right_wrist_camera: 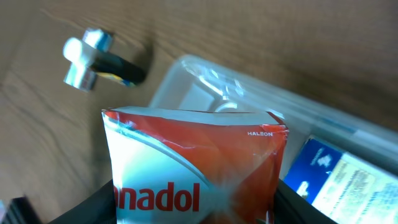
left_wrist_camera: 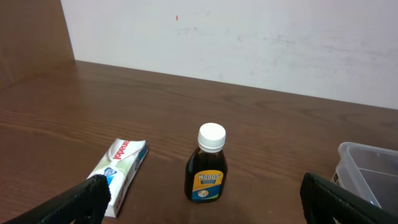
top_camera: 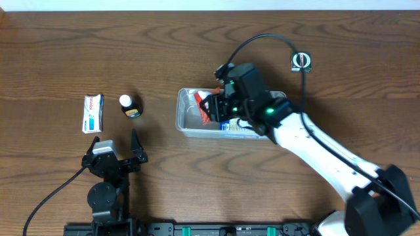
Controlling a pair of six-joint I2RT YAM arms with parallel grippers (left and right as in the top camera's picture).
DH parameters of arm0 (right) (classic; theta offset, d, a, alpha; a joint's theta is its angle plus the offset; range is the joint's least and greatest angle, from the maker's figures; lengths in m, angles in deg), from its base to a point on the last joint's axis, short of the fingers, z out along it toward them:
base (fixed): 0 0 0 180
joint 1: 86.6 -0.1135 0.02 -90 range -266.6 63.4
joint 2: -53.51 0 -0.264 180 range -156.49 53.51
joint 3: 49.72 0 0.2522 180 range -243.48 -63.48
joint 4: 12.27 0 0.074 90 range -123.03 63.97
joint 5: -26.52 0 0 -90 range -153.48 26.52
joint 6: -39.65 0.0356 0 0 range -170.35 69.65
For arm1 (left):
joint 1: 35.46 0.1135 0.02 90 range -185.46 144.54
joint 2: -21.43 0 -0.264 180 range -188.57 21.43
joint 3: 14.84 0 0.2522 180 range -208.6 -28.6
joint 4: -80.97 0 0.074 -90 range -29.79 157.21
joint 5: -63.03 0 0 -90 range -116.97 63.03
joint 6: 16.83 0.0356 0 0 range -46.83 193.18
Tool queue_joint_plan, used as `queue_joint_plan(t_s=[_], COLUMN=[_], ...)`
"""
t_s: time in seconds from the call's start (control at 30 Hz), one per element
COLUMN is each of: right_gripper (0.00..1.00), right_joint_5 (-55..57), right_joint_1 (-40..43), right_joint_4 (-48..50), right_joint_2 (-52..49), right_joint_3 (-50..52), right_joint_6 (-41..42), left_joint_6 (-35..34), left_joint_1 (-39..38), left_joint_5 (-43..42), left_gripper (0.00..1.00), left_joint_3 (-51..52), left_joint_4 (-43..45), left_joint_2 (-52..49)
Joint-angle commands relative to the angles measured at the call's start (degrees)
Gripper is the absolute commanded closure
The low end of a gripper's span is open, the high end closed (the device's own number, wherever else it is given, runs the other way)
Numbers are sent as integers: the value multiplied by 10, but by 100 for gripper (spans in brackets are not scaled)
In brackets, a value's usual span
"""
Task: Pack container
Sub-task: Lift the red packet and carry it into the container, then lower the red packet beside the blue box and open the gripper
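The right end effector (top_camera: 215, 108) clasped a red Panadol packet (right_wrist_camera: 193, 155) just above the clear container (top_camera: 189, 113), which sat mid-bench (top_camera: 65, 52) with a blue box (right_wrist_camera: 348, 180) already inside. The left end effector (top_camera: 118, 147) stood spread, holding nothing. A Woods bottle (left_wrist_camera: 206, 165) and a toothpaste box (left_wrist_camera: 121, 171) lay unpacked outside.

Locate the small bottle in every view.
Overhead: bottle left of centre, left of the container.
Left wrist: bottle centre, upright; container at right edge.
Right wrist: bottle top left, blurred, above the red packet.
Shared landmark: the container, in all three.
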Motion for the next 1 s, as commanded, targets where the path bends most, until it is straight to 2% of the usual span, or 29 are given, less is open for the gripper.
queue_joint_plan(t_s=[0.0,0.2,0.5,0.97], right_gripper=[45,45,43,42], right_joint_5=[26,27,80,86], right_joint_1=[-14,-23,-26,-38], right_joint_4=[11,16,12,11], right_joint_2=[-30,-64,-70,-93], right_joint_3=[-2,-2,-2,-2], right_joint_6=[34,47,77,103], left_joint_6=[8,8,8,8], left_joint_1=[0,0,0,0], left_joint_5=[11,11,11,11], left_gripper=[2,2,2,2], left_joint_3=[11,11,11,11], left_joint_4=[-21,-21,-21,-21], left_joint_2=[3,3,3,3])
